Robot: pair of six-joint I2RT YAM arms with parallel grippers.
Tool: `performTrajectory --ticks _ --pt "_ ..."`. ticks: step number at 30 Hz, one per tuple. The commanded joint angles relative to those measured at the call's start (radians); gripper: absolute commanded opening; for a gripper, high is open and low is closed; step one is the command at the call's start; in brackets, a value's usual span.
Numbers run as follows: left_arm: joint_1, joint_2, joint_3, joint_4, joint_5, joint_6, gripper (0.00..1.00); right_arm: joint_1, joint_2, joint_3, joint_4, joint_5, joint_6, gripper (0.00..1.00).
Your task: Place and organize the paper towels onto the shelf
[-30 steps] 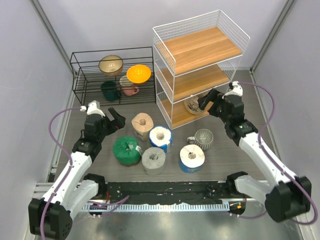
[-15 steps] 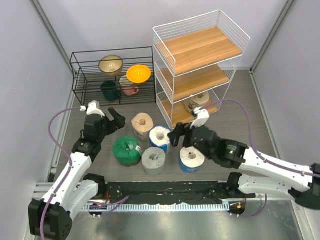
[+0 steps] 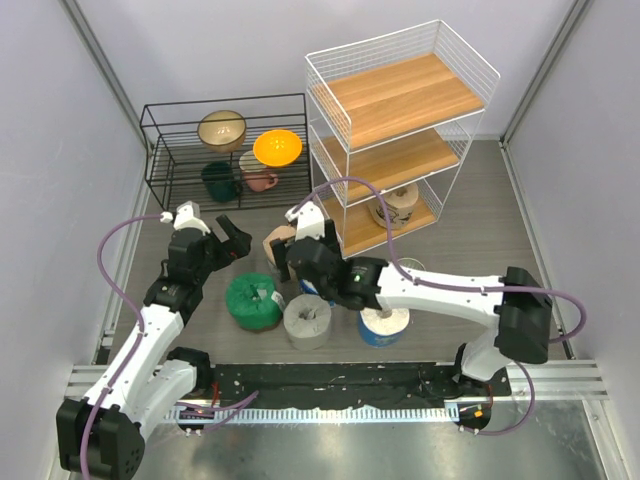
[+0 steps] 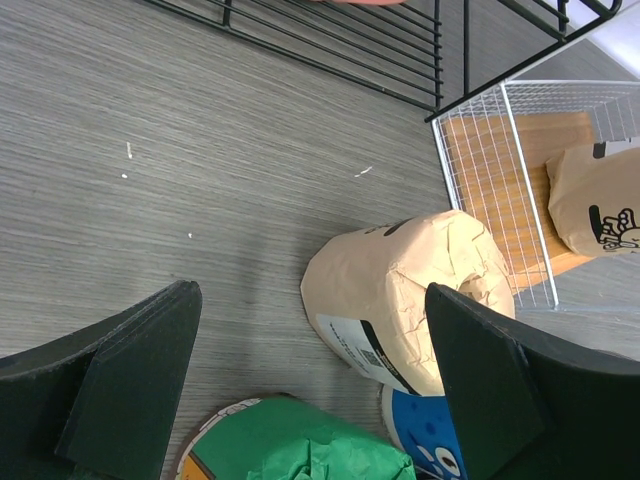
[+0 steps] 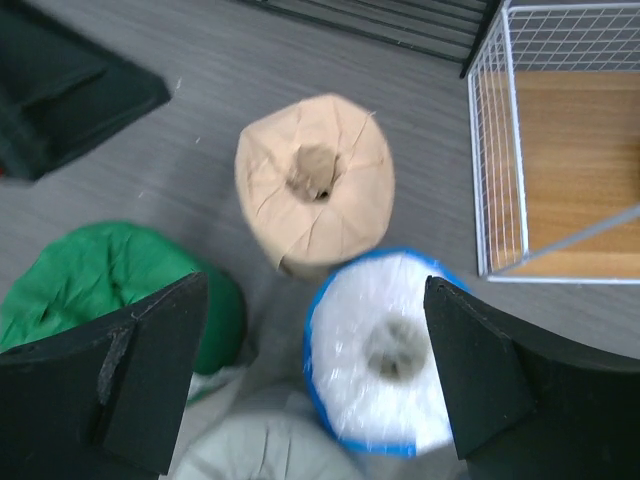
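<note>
Paper towels, fat wrapped cylinders, seen from above: one tan roll [image 3: 393,205] on the tall white wire shelf's [image 3: 400,95] bottom wooden board, and on the grey tabletop [image 3: 480,230] a green roll [image 3: 252,300], a grey roll [image 3: 307,320], a blue-and-white roll [image 3: 383,322] and a second tan roll [image 3: 272,248]. Left wrist: the left fingers [image 4: 120,370] stand wide apart, empty, near that second tan roll. Right wrist: the right fingers [image 5: 480,380] gape empty above the sixth, a second blue-and-white roll [image 5: 385,350].

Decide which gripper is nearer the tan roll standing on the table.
Right. The right gripper hovers open just above the tan roll; the left gripper sits apart from it, on the left arm's side.
</note>
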Motion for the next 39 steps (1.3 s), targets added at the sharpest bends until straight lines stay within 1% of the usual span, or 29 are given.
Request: performTrajectory --ticks 1,4,8,10,13,16,22,29,39 --pt "-0.004 -0.013 0.000 0.028 0.021 -0.002 1.00 -0.121 0.054 0.059 0.146 -0.115 -0.061 0.92" --pt "-0.004 -0.015 0.000 0.028 0.019 -0.002 1.00 -0.181 0.123 0.112 0.139 -0.184 -0.080 0.92" --pt "-0.004 -0.012 0.000 0.031 0.022 -0.001 1.00 -0.204 0.199 0.213 0.075 -0.238 -0.107 0.92" --pt "-0.004 -0.009 0.000 0.037 0.019 -0.001 1.00 -0.207 0.218 0.237 0.047 -0.252 -0.118 0.92" --pt "-0.004 -0.003 -0.006 0.041 0.019 -0.002 1.00 -0.207 0.236 0.241 0.022 -0.260 -0.112 0.91" --pt "-0.004 0.005 -0.008 0.046 0.024 -0.002 1.00 -0.207 0.241 0.226 0.004 -0.255 -0.098 0.88" --pt "-0.004 0.007 -0.009 0.051 0.024 -0.002 1.00 -0.212 0.244 0.195 -0.013 -0.229 -0.078 0.88" --pt "-0.004 0.003 -0.008 0.049 0.022 -0.002 1.00 -0.233 0.301 0.198 0.004 -0.235 -0.058 0.86" --pt "-0.004 0.002 -0.011 0.048 0.021 -0.001 1.00 -0.261 0.356 0.192 0.008 -0.246 -0.031 0.79"
